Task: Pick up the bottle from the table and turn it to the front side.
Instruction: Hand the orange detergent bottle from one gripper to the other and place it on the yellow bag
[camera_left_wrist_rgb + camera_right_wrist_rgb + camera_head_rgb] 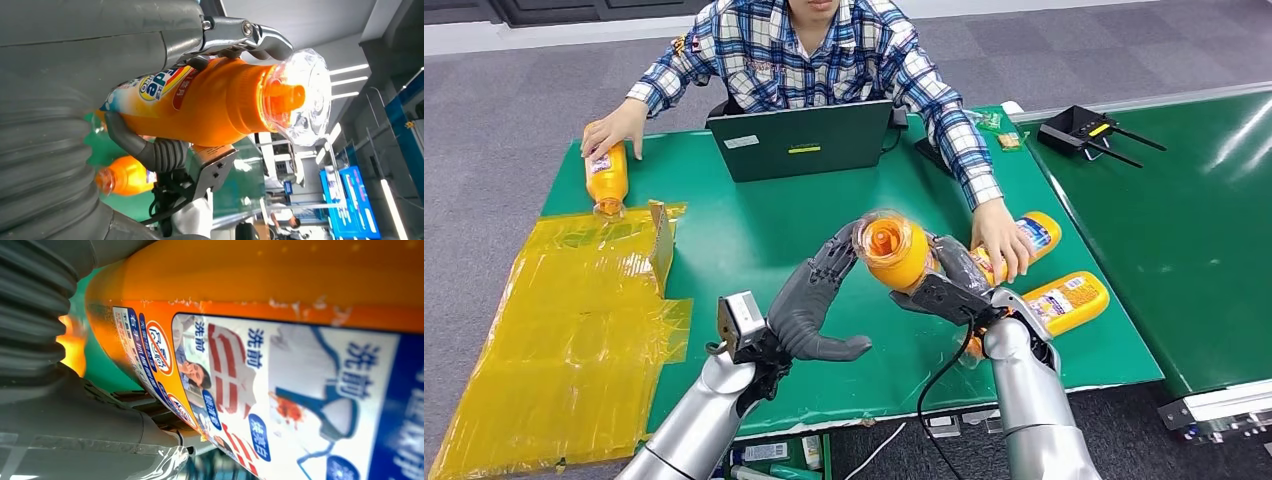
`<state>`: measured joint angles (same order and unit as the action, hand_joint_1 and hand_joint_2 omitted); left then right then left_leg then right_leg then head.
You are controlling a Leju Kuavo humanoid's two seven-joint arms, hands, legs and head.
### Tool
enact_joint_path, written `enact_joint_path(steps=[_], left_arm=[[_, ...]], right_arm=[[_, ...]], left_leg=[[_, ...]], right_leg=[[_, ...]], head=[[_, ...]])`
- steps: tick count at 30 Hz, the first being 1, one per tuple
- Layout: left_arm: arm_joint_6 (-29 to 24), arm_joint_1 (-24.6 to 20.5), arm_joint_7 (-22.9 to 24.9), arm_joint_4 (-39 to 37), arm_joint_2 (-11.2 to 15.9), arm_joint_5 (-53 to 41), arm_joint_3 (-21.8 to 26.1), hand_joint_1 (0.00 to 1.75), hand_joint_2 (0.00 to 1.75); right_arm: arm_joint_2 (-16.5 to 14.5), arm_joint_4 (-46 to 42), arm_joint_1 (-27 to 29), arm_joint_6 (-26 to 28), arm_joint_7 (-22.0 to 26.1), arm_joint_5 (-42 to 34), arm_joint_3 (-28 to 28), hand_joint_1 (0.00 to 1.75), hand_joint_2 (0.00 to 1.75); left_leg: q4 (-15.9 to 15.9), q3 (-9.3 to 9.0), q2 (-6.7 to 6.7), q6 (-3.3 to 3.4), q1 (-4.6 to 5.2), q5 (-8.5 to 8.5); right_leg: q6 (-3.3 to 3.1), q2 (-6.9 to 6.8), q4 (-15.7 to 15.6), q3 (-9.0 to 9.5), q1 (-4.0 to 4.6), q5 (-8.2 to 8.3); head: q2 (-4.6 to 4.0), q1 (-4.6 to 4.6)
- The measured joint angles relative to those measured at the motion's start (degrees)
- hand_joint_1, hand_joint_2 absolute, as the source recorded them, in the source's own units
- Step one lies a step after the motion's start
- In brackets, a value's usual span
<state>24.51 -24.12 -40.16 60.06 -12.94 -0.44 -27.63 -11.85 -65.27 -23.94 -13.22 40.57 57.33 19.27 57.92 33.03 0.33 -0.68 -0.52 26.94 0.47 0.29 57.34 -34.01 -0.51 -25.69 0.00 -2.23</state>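
The orange bottle (894, 252), fitted with a clear cap over an orange spout, is held above the green table (754, 250) near its front edge, cap toward the camera. It is gripped by the right hand (949, 285). The left hand (814, 300) is raised beside it, fingertips touching the neck. A printed back label (280, 400) is seen in the right wrist view; the logo side (160, 82) is seen in the left

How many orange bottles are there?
4: one in the right hand, one under the person's hand at the far left, two lying at the right.
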Motion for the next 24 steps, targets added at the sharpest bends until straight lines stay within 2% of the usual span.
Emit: enact_joint_path(steps=[5, 12, 15, 19, 24], left_arm=[[-0.72, -0.94, -0.04, -0.82, -0.62, -0.19, 0.00, 0.00, 1.75], [-0.86, -1.33, -0.06, -1.13, -0.73, -0.21, 0.00, 0.00, 1.75], [-2.50, -1.64, -0.04, -1.33, -0.81, -1.50, 0.00, 0.00, 1.75], [-5.33, -2.84, 0.11, -2.43, -1.50, -3.89, -0.01, 0.00, 1.75], [-6.27, -4.76, 0.03, -4.70, -2.67, -4.18, -0.04, 0.00, 1.75]], right_arm=[[-0.62, 0.59, 0.05, 7.52, 0.00, 0.30, -0.15, 1.75, 1.75], [-1.03, 1.01, 0.19, 12.38, -0.01, 0.45, -0.53, 1.75, 1.75], [-1.26, 1.15, 0.25, 15.27, -0.14, 1.35, -0.81, 1.75, 1.75], [-2.04, 1.31, 0.25, 23.20, -0.26, 3.23, -1.06, 1.75, 1.75], [-2.79, 2.23, 0.33, 32.90, -0.38, 3.49, -1.90, 1.75, 1.75]], left_leg=[[0.00, 0.00, 0.00, 0.00, 0.00, 0.00], [0.00, 0.01, 0.00, 0.00, 0.00, 0.00], [0.00, 0.01, -0.01, 0.00, 0.00, 0.00], [0.00, 0.02, -0.03, 0.00, 0.00, 0.00], [0.00, 0.03, -0.04, 0.00, 0.00, 0.00]], right_leg=[[0.00, 0.00, 0.00, -0.01, 0.00, 0.00], [0.00, 0.00, 0.00, -0.01, 0.00, 0.00], [0.00, 0.00, 0.00, -0.02, 0.00, 0.00], [0.00, -0.02, 0.00, -0.02, 0.00, 0.00], [0.00, -0.04, 0.00, -0.01, 0.00, 0.00]], head=[[0.00, 0.01], [0.00, 0.01], [0.00, 0.01], [0.00, 0.00], [0.00, -0.01]])
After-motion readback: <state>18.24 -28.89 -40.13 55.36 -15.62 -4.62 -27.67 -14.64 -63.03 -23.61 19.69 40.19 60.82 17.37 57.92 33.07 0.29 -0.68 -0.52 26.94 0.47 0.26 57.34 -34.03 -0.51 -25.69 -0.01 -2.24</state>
